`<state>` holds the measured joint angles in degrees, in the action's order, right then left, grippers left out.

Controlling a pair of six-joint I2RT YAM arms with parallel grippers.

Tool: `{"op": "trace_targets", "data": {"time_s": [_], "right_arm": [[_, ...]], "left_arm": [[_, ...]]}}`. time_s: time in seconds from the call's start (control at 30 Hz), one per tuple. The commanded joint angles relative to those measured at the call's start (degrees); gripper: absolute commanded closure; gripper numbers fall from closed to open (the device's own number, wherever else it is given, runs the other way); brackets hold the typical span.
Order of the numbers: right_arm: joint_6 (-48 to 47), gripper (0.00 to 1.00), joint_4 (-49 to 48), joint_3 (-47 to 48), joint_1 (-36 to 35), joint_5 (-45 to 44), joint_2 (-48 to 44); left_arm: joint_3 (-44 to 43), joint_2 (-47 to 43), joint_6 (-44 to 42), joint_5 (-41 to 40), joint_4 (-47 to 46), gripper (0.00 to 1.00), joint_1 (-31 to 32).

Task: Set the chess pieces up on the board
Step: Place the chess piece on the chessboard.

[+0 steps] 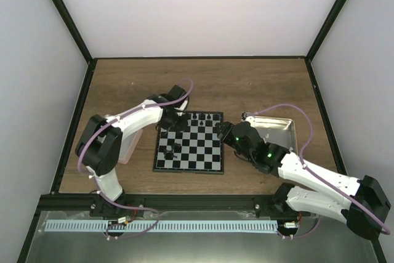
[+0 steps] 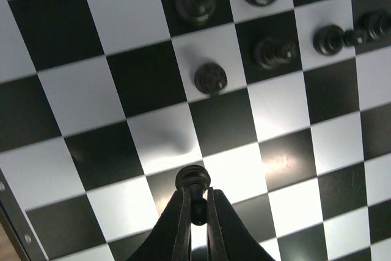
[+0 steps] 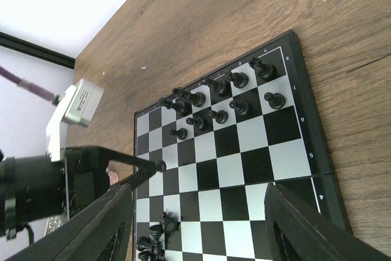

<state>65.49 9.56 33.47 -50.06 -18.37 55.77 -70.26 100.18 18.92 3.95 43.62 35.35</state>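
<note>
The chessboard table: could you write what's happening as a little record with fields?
board: checkered, flat on the wooden table, between the two arms
black pieces: two rows along one edge, a few loose ones elsewhere on the board
left fingers: shut on a black pawn, over the board
right fingers: open, nothing between them, at the board's right edge
tray: right of the board

This looks like a robotics laboratory, a closed test cell rather than a home or an office. Plain white panel walls (image 1: 197,4), held by black frame posts (image 1: 64,13), stand around a wooden table (image 1: 246,84). The left arm (image 1: 123,124) and the right arm (image 1: 314,180), with purple cables (image 1: 284,106) along them, are bolted to a dark rail (image 1: 197,200) beside a slotted cable duct (image 1: 184,226).
</note>
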Motion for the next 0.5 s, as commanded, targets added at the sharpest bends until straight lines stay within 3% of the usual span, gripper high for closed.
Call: {"op": "trace_targets", "data": {"time_s": [0.0,0.47], "right_arm": [[-1.2,0.39,-0.9,-0.5,0.2,-1.7,-0.4],[-2.2,0.39,-3.1,1.9,0.3,2.4,3.2]], "left_arm": [[-3.9,3.5,-3.1,0.1,2.2,0.96,-2.0],[-11.0,11.7,-5.4,-1.3,3.5,0.93,-4.7]]}}
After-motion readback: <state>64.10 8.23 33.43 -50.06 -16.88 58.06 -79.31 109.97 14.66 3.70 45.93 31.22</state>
